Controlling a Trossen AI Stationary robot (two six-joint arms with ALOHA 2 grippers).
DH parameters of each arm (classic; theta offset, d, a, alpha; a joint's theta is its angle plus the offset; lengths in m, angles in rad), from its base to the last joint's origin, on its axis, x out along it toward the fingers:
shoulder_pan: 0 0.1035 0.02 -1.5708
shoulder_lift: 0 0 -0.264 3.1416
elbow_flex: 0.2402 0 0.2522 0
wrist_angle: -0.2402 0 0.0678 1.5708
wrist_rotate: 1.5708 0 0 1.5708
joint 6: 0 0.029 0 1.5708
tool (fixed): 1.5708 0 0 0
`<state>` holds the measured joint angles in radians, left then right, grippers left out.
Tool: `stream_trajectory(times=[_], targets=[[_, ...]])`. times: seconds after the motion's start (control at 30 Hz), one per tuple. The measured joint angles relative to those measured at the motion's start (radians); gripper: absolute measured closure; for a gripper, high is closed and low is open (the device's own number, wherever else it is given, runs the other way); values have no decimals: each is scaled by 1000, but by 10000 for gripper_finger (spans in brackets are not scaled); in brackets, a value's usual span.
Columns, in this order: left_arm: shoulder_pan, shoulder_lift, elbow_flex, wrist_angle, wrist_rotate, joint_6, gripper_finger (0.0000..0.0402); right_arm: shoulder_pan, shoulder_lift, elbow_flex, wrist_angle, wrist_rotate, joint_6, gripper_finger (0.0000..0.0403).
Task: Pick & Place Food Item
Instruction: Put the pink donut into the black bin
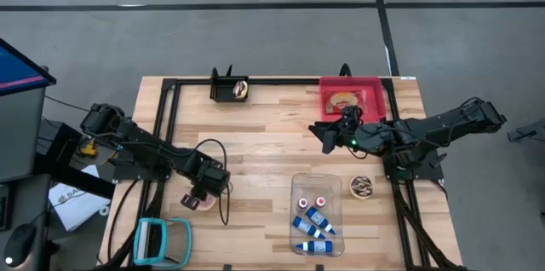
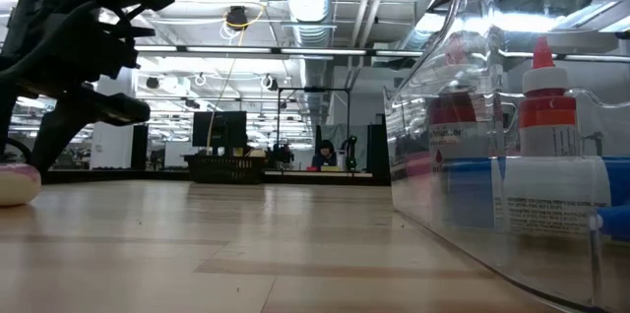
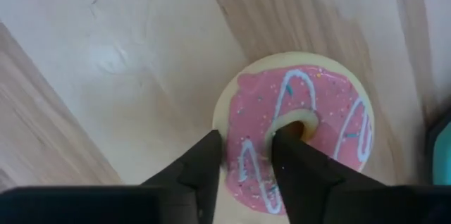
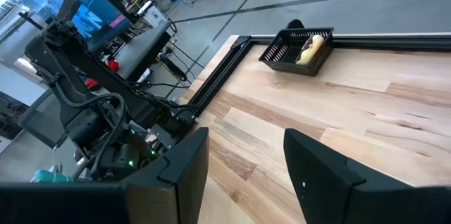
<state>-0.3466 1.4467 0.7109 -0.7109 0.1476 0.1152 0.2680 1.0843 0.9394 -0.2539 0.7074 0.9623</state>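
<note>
Left gripper (image 3: 243, 175) jaws straddling pink-iced donut (image 3: 296, 129) ring, seemingly closing, not yet clamped. Right gripper (image 4: 243, 175) jaws apart, empty. Risk: 1-sided pinch slips off icing.

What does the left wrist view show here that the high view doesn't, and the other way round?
Only the left wrist view shows the pink donut's white icing stripes and sprinkles, with one finger of the left gripper at its hole, the other outside its rim.
Only the high view shows the right gripper by the red bin.
Both show the donut on the wooden table.
</note>
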Motion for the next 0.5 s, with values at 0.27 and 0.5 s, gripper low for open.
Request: stream_trajectory(times=[0.27,0.5], targets=[[16,0,0,21,-56,-40,335,0,0,0,0,0,0,226],[73,0,50,-69,-201,130,328,0,0,0,0,0,0,226]])
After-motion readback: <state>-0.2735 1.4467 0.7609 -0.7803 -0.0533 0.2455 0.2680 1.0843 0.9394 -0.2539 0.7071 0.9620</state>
